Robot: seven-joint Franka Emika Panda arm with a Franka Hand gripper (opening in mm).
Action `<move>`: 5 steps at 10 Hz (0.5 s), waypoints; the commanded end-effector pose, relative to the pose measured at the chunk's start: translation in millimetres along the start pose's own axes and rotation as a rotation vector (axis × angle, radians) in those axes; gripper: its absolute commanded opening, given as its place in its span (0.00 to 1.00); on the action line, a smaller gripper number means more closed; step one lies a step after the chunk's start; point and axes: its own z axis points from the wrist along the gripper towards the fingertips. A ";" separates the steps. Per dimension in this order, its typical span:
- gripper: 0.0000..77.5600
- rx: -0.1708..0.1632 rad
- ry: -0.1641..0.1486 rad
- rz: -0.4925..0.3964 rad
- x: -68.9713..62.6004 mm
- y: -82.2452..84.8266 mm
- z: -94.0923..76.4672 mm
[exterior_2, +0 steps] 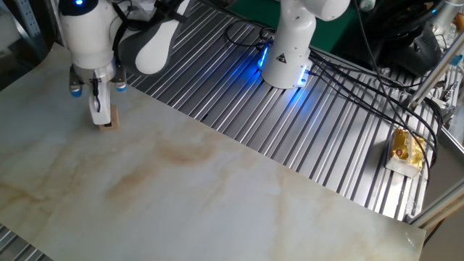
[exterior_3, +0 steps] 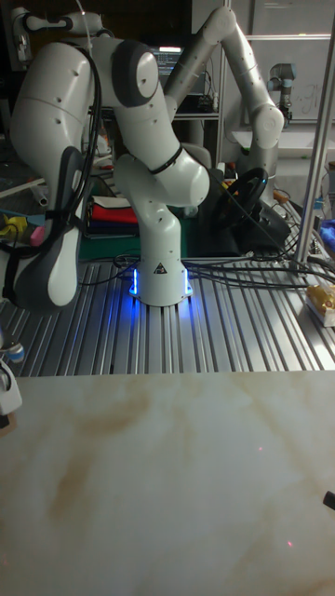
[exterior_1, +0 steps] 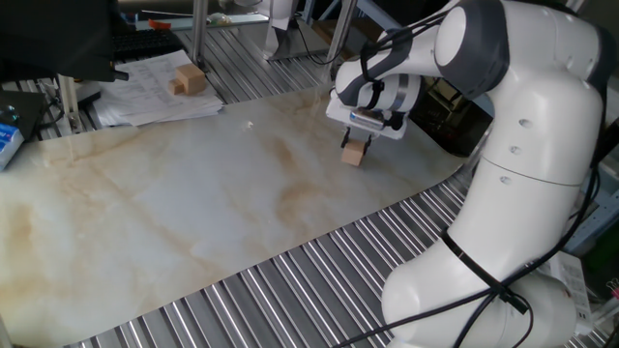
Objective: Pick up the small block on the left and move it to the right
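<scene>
The gripper points straight down over the marbled tabletop, its two fingers pressed against opposite sides of the small block — a plain light-tan wooden cube about as wide as the fingertips. In one fixed view the cube hangs just clear of the surface, with a faint shadow beneath it, close to the table's far edge where the marble sheet meets the ribbed metal decking. The other fixed view shows the same grip from the opposite side: the gripper closed on the small block, the cube peeking out below and beside the white finger, near the top left corner of the sheet. In the tall fixed view only a sliver of the gripper shows at the left border, and the cube cannot be made out there. Well apart from the held cube, a chunkier tan wooden block sits on a stack of papers beyond the table's edge. The white arm's base stands on the decking, glowing blue — cables trail off to its right.
</scene>
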 end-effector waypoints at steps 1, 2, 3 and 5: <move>0.02 0.012 0.001 -0.079 0.3 -3.5 -13.5; 0.02 0.011 0.007 -0.111 0.0 -6.0 -16.4; 0.02 0.012 0.010 -0.160 -0.1 -7.9 -18.6; 0.02 0.015 0.014 -0.199 0.0 -8.8 -19.8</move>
